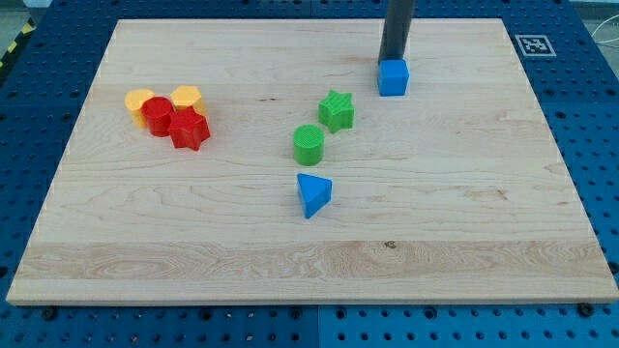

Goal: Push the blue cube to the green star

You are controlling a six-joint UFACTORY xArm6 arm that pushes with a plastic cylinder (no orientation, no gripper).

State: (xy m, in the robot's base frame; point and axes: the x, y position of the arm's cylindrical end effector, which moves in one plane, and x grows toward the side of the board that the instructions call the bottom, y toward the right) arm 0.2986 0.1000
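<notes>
blue cube near table top edge, right of centre | my tip touching its far side | green star close, down-left | no pincer fitted, state cannot tell | push diagonally through cube's centre, slowly, avoiding green cylinder

We take this for a robotics lab bench; our wooden board lies on a blue perforated table with a regular grid of holes, the sort used for mounting fixtures; off the board's top right corner sits a black-and-white fiducial marker for camera calibration; past the board's top left corner runs a strip of yellow-and-black hazard tape; small coloured plastic blocks lie scattered on the board like test pieces.
</notes>
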